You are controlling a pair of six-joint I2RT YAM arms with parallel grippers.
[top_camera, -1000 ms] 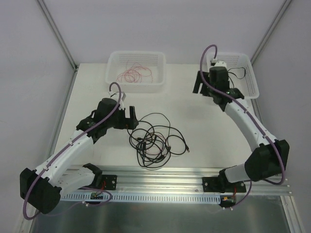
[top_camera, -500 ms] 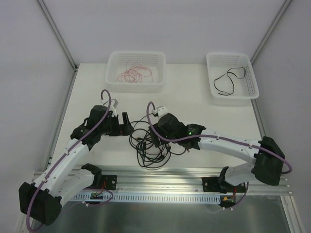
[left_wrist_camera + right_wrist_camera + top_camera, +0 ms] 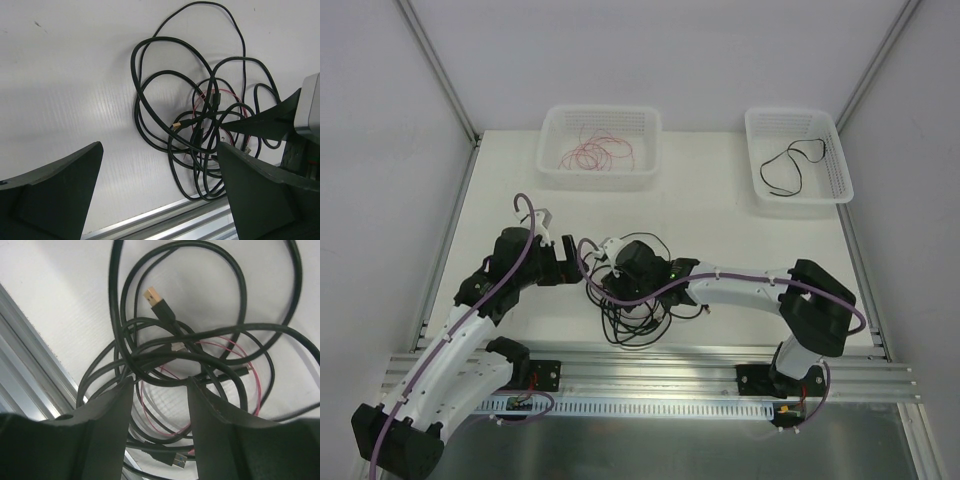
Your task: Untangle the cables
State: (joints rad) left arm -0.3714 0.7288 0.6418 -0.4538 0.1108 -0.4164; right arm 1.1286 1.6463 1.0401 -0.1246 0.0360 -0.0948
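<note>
Bright, even overhead light; soft shadows on white bench [image 3: 740, 220]. Wrist views: near jaws dark, slightly blurred.

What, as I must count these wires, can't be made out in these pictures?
- Right wrist view: near strands of the cables pass behind the right gripper fingers and off the bottom edge.
- Left wrist view: the tangle's right side sits behind the right gripper and the left gripper finger.
- Top view: the right gripper's tips are under its own wrist.
- All views: the number of black cables; they overlap.
</note>
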